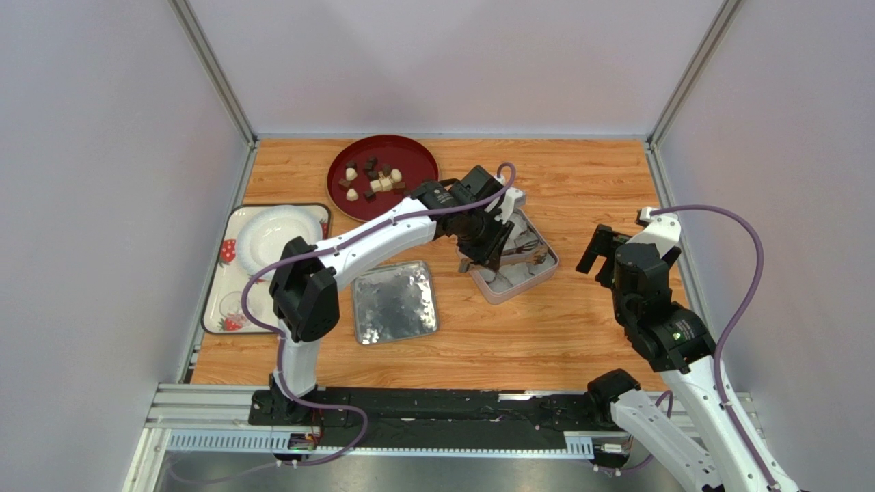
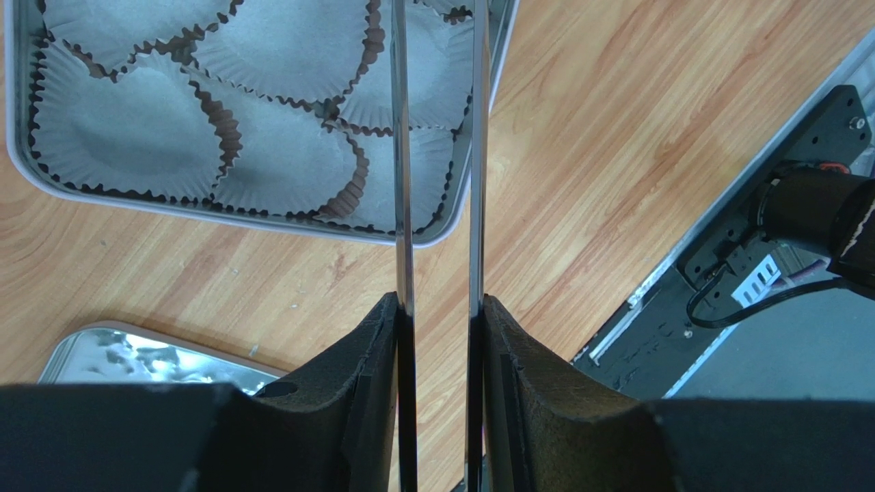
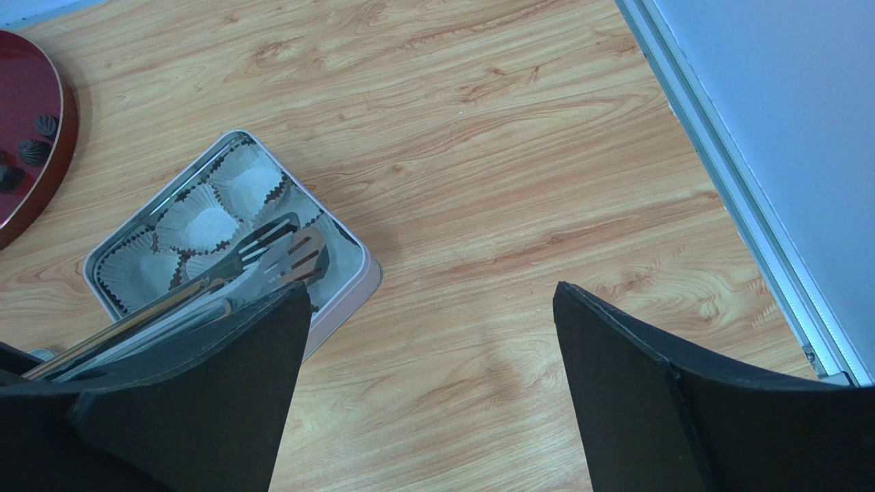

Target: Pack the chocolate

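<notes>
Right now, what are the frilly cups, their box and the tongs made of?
The cups look like thin white paper: pleated, matte, with crinkly edges. The tin looks like silvery metal, with a shiny rolled rim. The tongs seem to be polished steel: thin, mirror-bright blades.

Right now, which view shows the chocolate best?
Top external: the chocolate lies in full sight on the red plate. Right wrist catches only a few dark pieces at its left edge; left wrist shows none.
</notes>
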Robot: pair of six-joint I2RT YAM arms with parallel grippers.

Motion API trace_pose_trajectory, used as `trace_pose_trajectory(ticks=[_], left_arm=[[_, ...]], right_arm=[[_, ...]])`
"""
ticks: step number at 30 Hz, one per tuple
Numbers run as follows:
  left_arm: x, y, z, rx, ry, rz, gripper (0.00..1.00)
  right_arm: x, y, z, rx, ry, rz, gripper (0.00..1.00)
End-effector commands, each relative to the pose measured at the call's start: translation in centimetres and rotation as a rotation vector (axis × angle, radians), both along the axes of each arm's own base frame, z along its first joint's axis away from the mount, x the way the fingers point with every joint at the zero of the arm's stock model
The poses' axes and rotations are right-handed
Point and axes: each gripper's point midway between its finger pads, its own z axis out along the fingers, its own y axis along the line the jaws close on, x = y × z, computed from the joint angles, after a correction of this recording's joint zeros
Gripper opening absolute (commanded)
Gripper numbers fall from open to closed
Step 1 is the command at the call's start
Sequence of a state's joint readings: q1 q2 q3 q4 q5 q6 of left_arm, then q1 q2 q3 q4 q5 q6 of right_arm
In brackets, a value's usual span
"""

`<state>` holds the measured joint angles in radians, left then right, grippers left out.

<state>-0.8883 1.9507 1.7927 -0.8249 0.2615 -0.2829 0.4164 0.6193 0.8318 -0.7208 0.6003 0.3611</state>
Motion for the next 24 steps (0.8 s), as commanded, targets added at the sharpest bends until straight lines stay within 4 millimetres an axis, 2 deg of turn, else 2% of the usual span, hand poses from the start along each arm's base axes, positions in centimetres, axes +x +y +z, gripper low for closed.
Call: trace_pose_trajectory(ticks=[1,14,24], left_arm=[[0.9,-1.9,1.8,-0.059,-0.080,-0.034,0.38],[0.7,-2.5,0.7,-0.036,-0.078,-0.038,0.45],[1.1,-2.4,2.0,-0.048,-0.116,-0.018,0.48]], right_arm=[[0.5,0.2,0.8,0.012,-0.037,0.004,0.92],[0.5,0.3,0.8,0.014,-0.036,0.009,0.92],[0.5,0.4,0.7,0.015,-0.034,0.015,0.92]])
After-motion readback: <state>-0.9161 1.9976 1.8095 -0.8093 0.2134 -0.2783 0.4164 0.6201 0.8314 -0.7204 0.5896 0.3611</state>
